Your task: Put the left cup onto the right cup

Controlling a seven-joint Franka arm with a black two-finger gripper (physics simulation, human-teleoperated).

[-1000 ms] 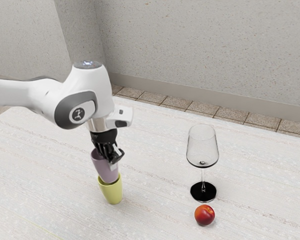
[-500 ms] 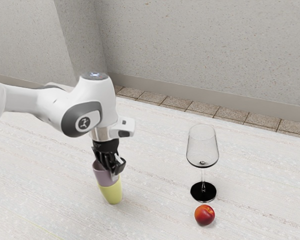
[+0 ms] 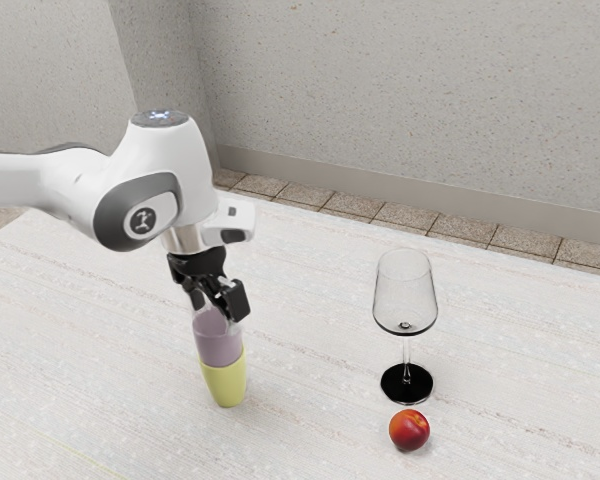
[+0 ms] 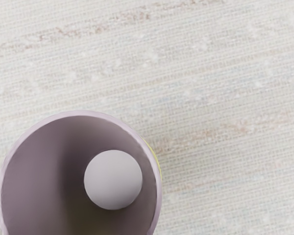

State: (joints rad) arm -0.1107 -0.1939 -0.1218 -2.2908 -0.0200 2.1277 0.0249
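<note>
A purple cup [image 3: 218, 340] stands upright, nested in a yellow-green cup [image 3: 226, 382] on the table. My gripper [image 3: 218, 298] hangs just above the purple cup's rim, open, with nothing between its fingers. In the wrist view I look straight down into the purple cup [image 4: 44, 166], right below my hand. A thin sliver of the yellow-green cup [image 4: 156, 159] shows past its rim.
A tall empty wine glass [image 3: 405, 310] stands toward the exterior view's right of the cups. A peach [image 3: 409, 430] lies in front of its base. The pale table [image 3: 100, 400] stretches out around them, and a wall rises behind.
My gripper has let go of the purple cup and risen above its rim. The purple cup stays nested in the yellow-green cup.
</note>
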